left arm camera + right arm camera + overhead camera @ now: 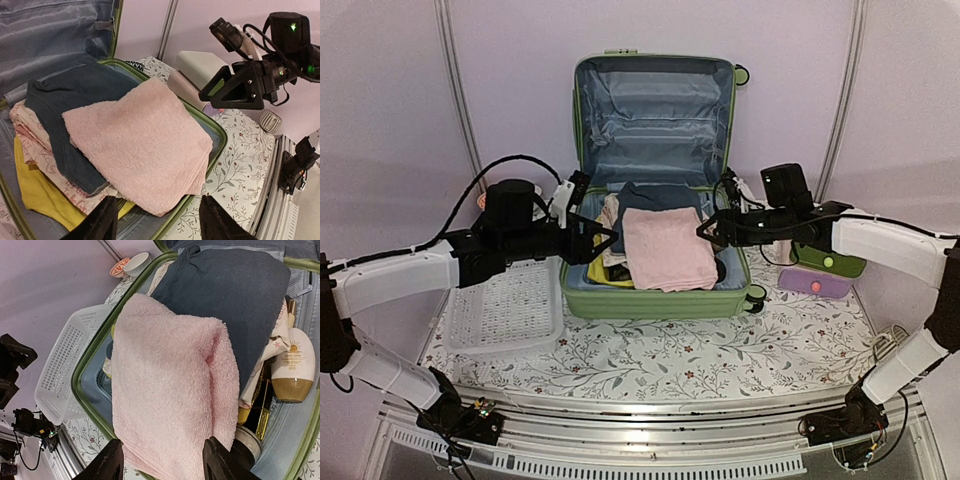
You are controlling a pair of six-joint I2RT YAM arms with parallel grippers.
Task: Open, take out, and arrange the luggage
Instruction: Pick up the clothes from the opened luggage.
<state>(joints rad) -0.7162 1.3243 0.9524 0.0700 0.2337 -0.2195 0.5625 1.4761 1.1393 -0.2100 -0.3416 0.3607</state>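
The light-green luggage (582,120) lies open in the middle of the table, lid upright with grey-blue lining. Inside, a folded pink towel (667,248) lies on top of a dark blue garment (655,196), with patterned and yellow cloth beneath. My left gripper (604,240) is open at the case's left side, empty. My right gripper (705,230) is open at the right side, empty. The towel shows in the left wrist view (145,145) and the right wrist view (170,395), just beyond each pair of fingers. A lotion bottle (295,367) lies in the case's right side.
A white perforated basket (505,305) sits left of the case. A purple case (813,282) and a green box (830,262) lie to the right. A small bowl (120,267) and cup (137,262) stand behind the basket.
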